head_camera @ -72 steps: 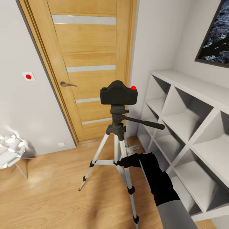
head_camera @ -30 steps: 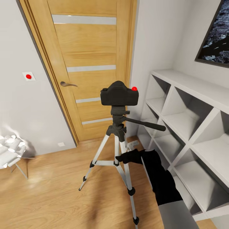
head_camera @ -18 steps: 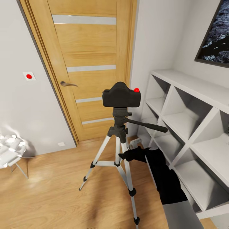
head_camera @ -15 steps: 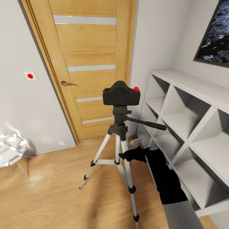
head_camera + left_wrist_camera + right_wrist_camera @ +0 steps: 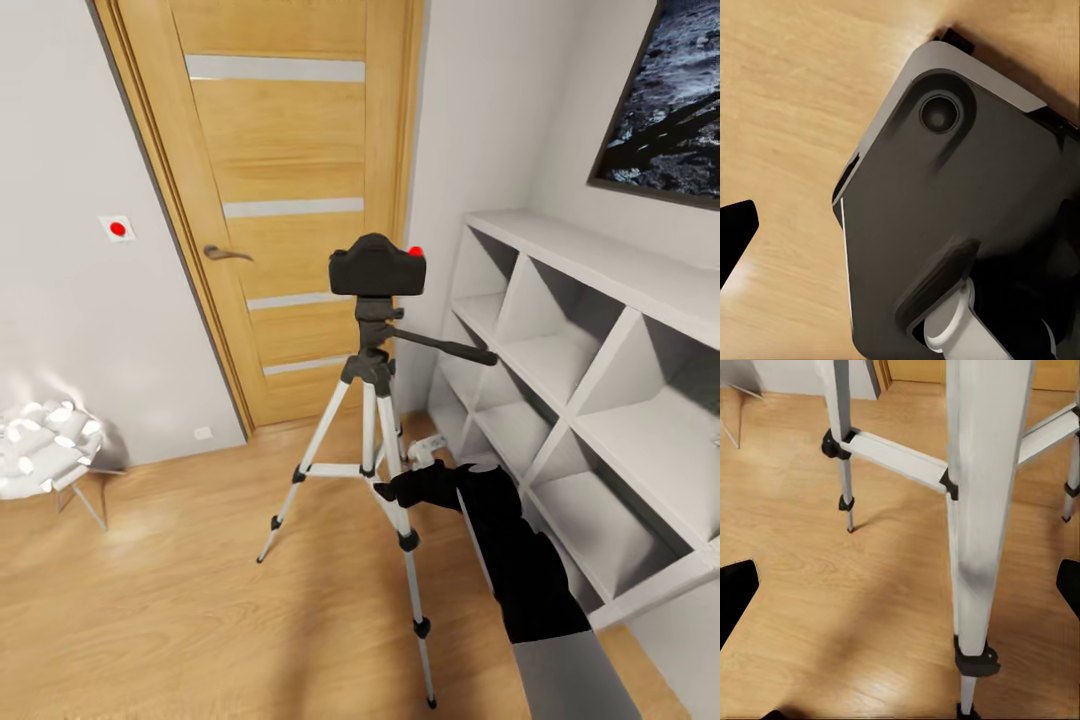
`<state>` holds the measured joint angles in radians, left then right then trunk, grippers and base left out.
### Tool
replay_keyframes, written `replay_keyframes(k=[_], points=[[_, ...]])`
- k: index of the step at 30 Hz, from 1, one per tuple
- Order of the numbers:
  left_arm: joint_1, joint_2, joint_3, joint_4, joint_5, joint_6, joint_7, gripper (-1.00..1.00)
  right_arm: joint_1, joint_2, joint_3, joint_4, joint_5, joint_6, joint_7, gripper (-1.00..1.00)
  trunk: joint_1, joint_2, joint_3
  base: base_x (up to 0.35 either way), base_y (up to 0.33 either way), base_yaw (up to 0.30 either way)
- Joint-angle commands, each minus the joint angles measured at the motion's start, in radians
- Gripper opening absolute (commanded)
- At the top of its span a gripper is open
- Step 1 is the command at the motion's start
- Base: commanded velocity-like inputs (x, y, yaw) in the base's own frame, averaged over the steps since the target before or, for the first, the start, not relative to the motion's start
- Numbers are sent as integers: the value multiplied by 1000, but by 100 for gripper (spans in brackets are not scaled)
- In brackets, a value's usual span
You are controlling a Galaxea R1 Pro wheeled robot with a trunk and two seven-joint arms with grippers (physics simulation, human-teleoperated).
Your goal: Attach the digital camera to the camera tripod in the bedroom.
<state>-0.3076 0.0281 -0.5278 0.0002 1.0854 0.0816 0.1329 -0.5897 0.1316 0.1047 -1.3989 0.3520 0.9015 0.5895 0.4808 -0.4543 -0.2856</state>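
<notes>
Right end effector beside camera tripod

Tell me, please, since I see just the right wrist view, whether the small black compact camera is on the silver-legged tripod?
Observer: Yes. In the head view the black compact camera sits on top of the silver-legged tripod.
Operator: Where along the tripod is my right gripper?
Observer: The right gripper is at the nearest leg, just below the cross braces.
Operator: Which way does the handle point?
Observer: The long black pan handle points toward the white shelving.
</notes>
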Motion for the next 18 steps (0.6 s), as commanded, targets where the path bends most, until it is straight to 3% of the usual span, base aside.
replay_keyframes(k=[1, 18], points=[[-1, 0, -9, 0, 7, 3, 3, 100, -1, 0, 0, 0, 11, 3, 9, 100, 0, -2, -2, -335, 0, 0], [-1, 1, -8, 0, 8, 3, 3, 100, -1, 0, 0, 6, 12, 3, 4, 100, 0, -2, -2, -312, 0, 0]])
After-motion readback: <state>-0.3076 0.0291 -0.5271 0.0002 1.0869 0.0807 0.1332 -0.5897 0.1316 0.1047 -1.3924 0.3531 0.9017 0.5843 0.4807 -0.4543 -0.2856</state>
